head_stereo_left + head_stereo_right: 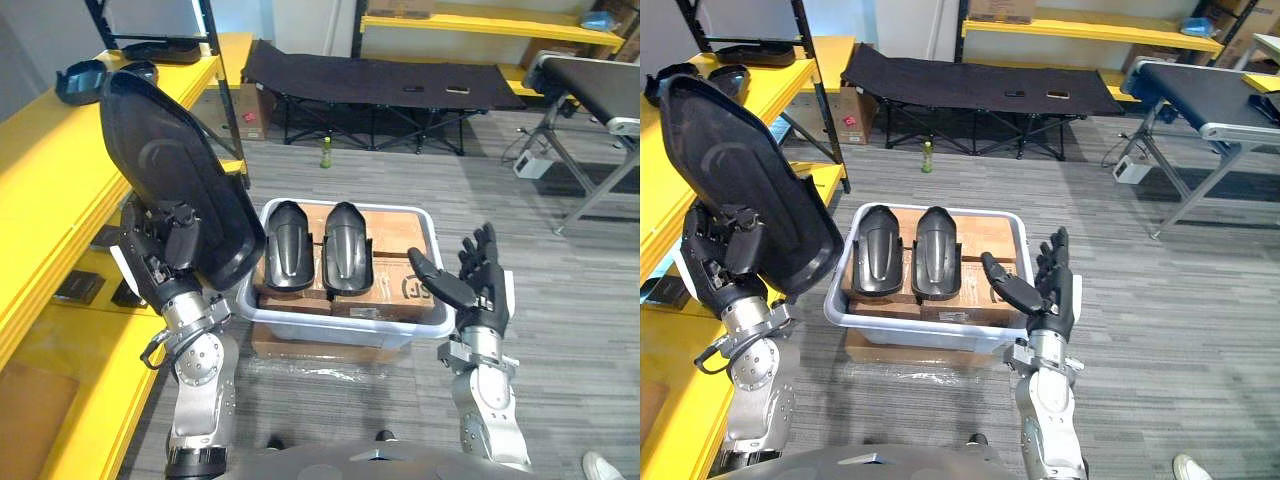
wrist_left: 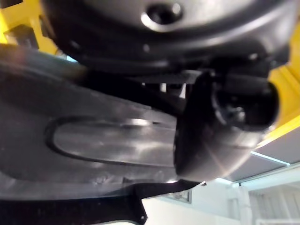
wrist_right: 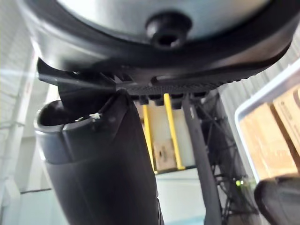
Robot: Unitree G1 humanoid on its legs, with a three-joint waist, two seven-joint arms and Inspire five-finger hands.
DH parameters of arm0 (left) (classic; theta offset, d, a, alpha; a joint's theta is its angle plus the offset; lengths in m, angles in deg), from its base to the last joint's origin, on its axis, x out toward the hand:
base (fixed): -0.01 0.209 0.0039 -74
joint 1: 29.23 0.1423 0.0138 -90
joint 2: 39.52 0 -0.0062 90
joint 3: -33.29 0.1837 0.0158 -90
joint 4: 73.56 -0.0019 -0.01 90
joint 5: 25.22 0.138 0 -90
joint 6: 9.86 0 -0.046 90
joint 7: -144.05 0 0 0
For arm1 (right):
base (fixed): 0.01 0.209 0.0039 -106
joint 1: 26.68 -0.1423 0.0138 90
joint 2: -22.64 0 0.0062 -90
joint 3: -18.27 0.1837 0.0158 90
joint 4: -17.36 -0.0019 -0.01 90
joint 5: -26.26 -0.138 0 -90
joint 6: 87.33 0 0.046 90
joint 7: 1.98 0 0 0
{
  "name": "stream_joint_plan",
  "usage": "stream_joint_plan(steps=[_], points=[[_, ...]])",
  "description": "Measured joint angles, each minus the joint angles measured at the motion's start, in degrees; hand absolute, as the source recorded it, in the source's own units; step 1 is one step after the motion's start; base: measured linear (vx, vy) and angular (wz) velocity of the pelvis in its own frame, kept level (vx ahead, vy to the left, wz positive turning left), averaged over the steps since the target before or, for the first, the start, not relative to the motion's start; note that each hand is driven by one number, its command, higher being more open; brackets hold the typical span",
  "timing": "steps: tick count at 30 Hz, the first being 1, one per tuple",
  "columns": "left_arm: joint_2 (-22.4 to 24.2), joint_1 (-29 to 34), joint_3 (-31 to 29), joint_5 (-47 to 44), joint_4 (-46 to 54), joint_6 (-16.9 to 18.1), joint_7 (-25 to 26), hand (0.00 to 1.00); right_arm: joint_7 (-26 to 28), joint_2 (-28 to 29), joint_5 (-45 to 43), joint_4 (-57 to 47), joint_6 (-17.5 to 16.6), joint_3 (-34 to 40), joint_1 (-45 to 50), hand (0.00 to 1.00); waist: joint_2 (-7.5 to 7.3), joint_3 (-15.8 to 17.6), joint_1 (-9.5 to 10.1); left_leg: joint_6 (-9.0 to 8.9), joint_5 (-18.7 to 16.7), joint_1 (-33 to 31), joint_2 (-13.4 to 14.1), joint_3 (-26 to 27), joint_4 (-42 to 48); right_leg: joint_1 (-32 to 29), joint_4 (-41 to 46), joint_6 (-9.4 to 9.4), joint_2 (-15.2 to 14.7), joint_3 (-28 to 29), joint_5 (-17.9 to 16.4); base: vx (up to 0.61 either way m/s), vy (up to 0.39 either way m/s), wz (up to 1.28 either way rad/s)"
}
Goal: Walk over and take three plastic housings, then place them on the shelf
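Observation:
My left hand (image 1: 165, 255) is shut on a large black plastic housing (image 1: 175, 175), held upright beside the yellow shelf (image 1: 60, 170); the same housing (image 2: 93, 140) fills most of the left wrist view. Two more black housings (image 1: 288, 245) (image 1: 345, 247) lie side by side on cardboard boxes in a white bin (image 1: 340, 325) in front of me. To the right of the bin my right hand (image 1: 478, 285) is raised, open and holding nothing. Further black housings (image 1: 90, 78) lie on the shelf's top at the far left.
The bin rests on a flat cardboard box (image 1: 320, 350) on the grey floor. A black folding cot (image 1: 380, 80) stands behind, with a green bottle (image 1: 325, 152) before it. A conveyor table (image 1: 590, 90) is at the far right, more yellow shelving (image 1: 480, 20) at the back.

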Motion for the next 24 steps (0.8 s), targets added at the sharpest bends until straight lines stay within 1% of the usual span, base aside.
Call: stream_joint_plan(steps=[1, 4, 7, 9, 11, 14, 16, 19, 22, 23, 24], points=[[0.0, 0.5, -0.1, -1.4, 0.0, 0.8, -1.4, 0.0, 0.0, 0.0, 0.0, 0.8, -0.2, 0.7, 0.1, 1.0, 0.03, 0.0, -0.26, -0.02, -0.1, 0.0, 0.0, 0.2, 0.1, 0.0, 0.0, 0.02, 0.0, 0.1, 0.0, -0.01, -0.001, -0.08], [0.0, 0.8, -0.3, -3.8, 0.1, 1.9, -4.2, 0.0, 0.0, 0.0, 0.3, 2.7, -0.2, 1.8, 0.1, 1.0, 0.39, 0.3, -0.34, -0.11, -0.4, 0.0, 0.0, 0.2, 0.3, 0.0, 0.0, 0.05, 0.0, 0.2, 0.0, 0.0, -0.002, -0.01], [0.0, 1.1, -1.1, -5.8, 0.5, 3.2, -6.9, 0.0, 0.7, 0.0, 0.6, 4.1, -0.2, 1.7, 0.1, 1.0, 1.33, 1.0, -0.2, -0.09, -0.6, -0.1, 0.0, 0.2, 0.7, 0.0, 0.0, 0.06, 0.0, 0.2, -0.1, 0.0, 0.0, 0.0], [0.0, 1.3, -1.4, -6.6, 1.5, 3.3, -7.5, 0.0, 1.3, 0.0, 0.6, 4.2, -0.2, 1.7, 0.0, 1.0, 1.59, 1.2, 0.01, -0.09, -0.6, -0.2, 0.1, 0.1, 0.7, 0.0, 0.0, 0.07, 0.0, 0.1, -0.1, -0.01, -0.005, 0.02], [0.0, 1.3, -1.9, -7.3, 2.4, 4.4, -8.6, 0.0, 2.4, 0.0, 0.6, 4.2, -0.2, 1.5, -0.5, 1.0, 1.65, 1.3, 0.3, -0.06, -0.5, -0.3, 0.1, -0.4, 0.8, 0.2, 0.0, 0.08, 0.0, -0.3, -0.1, -0.01, -0.012, 0.09], [0.0, 2.8, -2.9, -7.3, 5.0, 4.5, -8.7, 0.0, 3.7, -0.3, 0.6, 4.6, -0.2, -0.3, -2.4, 1.0, 1.48, 1.3, 0.47, 0.02, -0.5, -0.8, 0.0, -1.1, 0.9, 0.3, 0.0, 0.09, -0.2, -1.0, -0.1, -0.02, -0.007, 0.11], [0.0, 3.6, -3.0, -7.3, 6.4, 4.5, -8.7, 0.0, 4.6, -0.3, 0.7, 5.2, -0.2, -1.6, -3.3, 1.0, 1.3, 1.5, 0.68, 0.11, -0.4, -1.1, -0.1, -2.6, 0.8, 0.8, 0.0, 0.24, -0.3, -2.6, -0.2, -0.02, -0.021, 0.37], [0.2, 4.1, -4.0, -7.2, 7.6, 4.5, -8.8, 0.0, 5.5, -0.3, 0.8, 6.7, 0.0, -4.1, -5.1, 1.0, 0.88, 1.8, 2.4, 0.03, 0.0, -1.3, -0.2, -5.2, 0.8, 2.2, 0.0, 0.33, -0.3, -5.4, -0.8, -0.01, -0.031, 0.46], [1.3, 6.8, -6.4, -7.2, 10.4, 4.6, -9.0, 0.0, 6.8, -0.5, 2.6, 7.0, 0.1, -7.2, -7.6, 1.0, 0.68, 2.0, 3.86, -0.03, 0.8, -2.9, -0.2, -8.1, 0.8, 2.4, 0.1, 0.23, -0.3, -8.6, -1.1, -0.01, -0.04, 0.47], [1.6, 7.4, -7.0, -7.3, 10.9, 4.6, -9.3, 0.0, 7.1, -0.5, 2.7, 7.3, 0.1, -7.8, -8.4, 1.0, 0.66, 2.0, 4.03, -0.02, 0.9, -3.2, -0.3, -8.8, 0.8, 2.5, 0.1, 0.22, -0.3, -9.2, -1.1, 0.0, -0.034, 0.51], [2.1, 8.4, -8.0, -7.5, 11.3, 4.6, -10.0, 0.0, 7.3, -0.8, 2.9, 8.3, 0.1, -8.9, -10.1, 1.0, 0.63, 2.1, 4.95, -0.04, 1.2, -3.3, -0.3, -9.8, 0.7, 3.0, 0.0, 0.2, -0.3, -10.2, -1.2, 0.0, -0.025, 0.46]])
